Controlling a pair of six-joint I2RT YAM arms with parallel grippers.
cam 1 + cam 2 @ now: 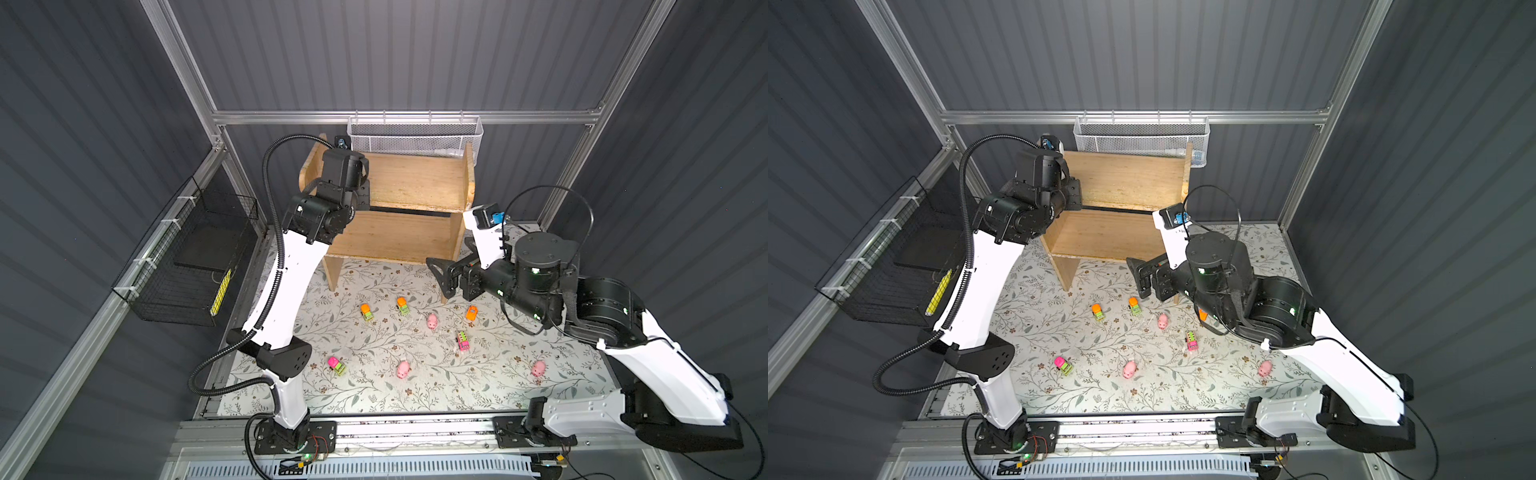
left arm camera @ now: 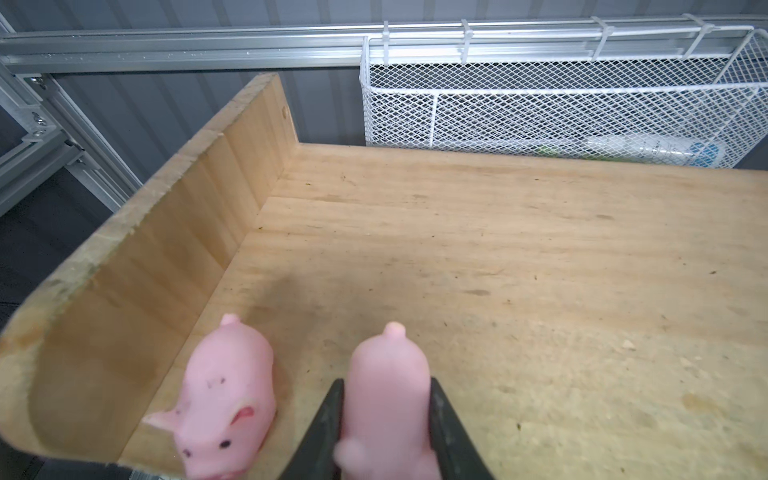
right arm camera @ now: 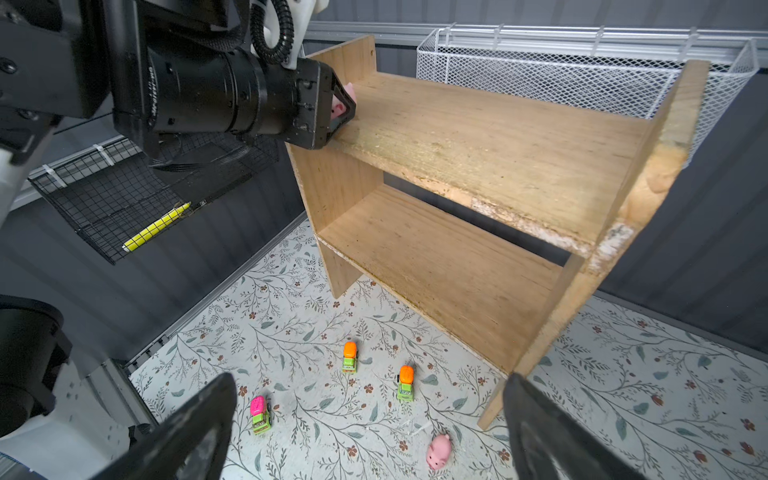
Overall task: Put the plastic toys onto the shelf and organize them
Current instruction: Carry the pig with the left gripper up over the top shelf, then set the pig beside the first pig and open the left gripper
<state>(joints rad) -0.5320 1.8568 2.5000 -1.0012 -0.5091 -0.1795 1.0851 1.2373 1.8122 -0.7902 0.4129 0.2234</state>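
**Fig.** Floral-print mat (image 1: 374,345): flat, matte, covers the work floor.

Light wooden two-tier shelf (image 1: 415,183) w/ rounded side panels stands at the mat's rear. Its grain is coarse, its front edges are chipped and its lower tier is bare.

L gripper (image 2: 384,384) is at the top tier's left end, jaws clenched across the flanks of a small round pink pig (image 2: 386,365). Whether the pig's feet touch the board can't be told from this angle. A second pink pig (image 2: 228,386) sits on that tier just beside it, against the side panel.

R gripper (image 1: 437,277) hangs near the shelf's right leg, jaws spread wide, holding nothing.

On the mat are three loose pigs (image 1: 432,321), (image 1: 403,369), (image 1: 538,368) and five tiny toy vehicles (image 1: 366,311), (image 1: 402,306), (image 1: 471,312), (image 1: 462,340), (image 1: 336,365) in orange, pink and lime.

Handling, est.: the pigs look soft, rubbery and light, so hold them mid-body w/ little squeeze. The vehicles appear to be hard, glossy plastic on wheels and are likely to roll, so pinch them across the sides.
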